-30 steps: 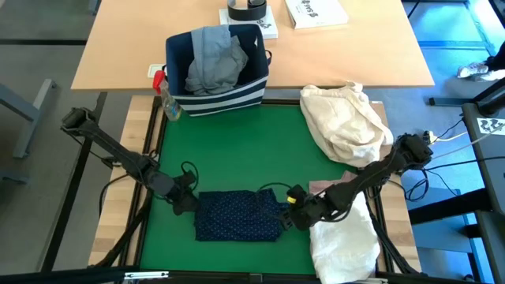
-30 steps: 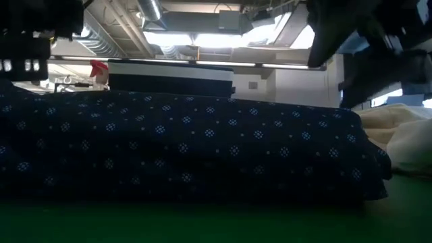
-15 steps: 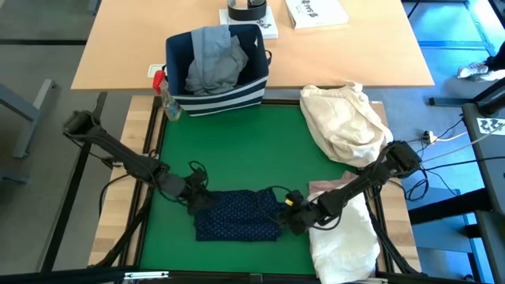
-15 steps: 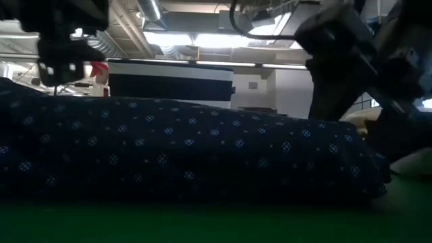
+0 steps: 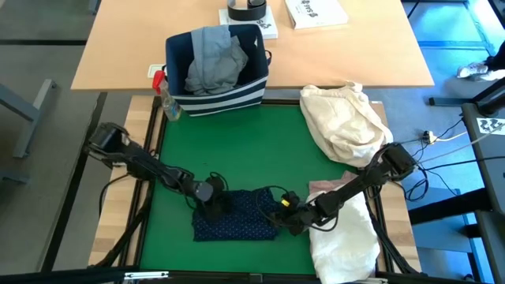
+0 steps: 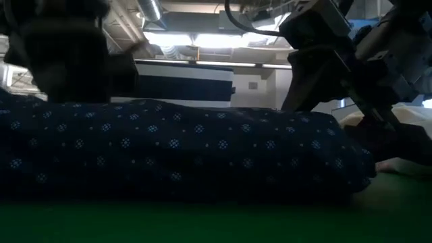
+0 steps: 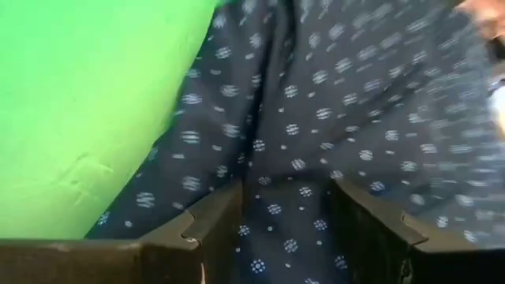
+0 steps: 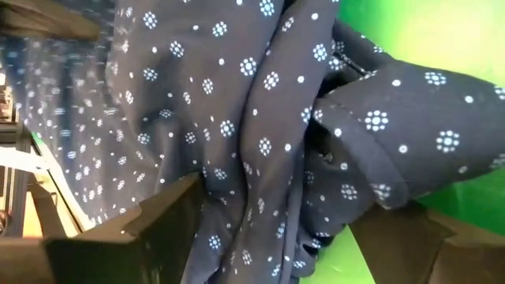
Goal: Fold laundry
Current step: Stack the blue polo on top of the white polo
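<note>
- Left gripper (image 5: 215,201): down on the left part of the navy white-dotted shirt (image 5: 237,215); fingers (image 7: 211,219) apart w/ dotted cloth lying between them. Can't tell if it's a real pinch or just resting on the fabric.
- Right gripper (image 5: 285,214): at the shirt's right edge, jaws wide, a bunched fold of dotted cloth sits in the gap in the wrist view; a finger (image 8: 170,213) on each side of it, not clamped.
- Shirt lies between the 2 grippers on the green mat (image 5: 245,150), a flat-ish folded rectangle near the front edge; low view shows it as 1 long low mound (image 6: 182,155).
- Just right of the right gripper: white shirt (image 5: 343,237), under that arm; a bit of pale pink top (image 5: 325,188) peeks out beside it.
- Well beyond both grippers: navy striped bin (image 5: 217,87) w/ light grey jeans (image 5: 211,59) inside.
- Beyond the right gripper: cream-beige cloth bundle (image 5: 343,118) at the mat's far right corner.
</note>
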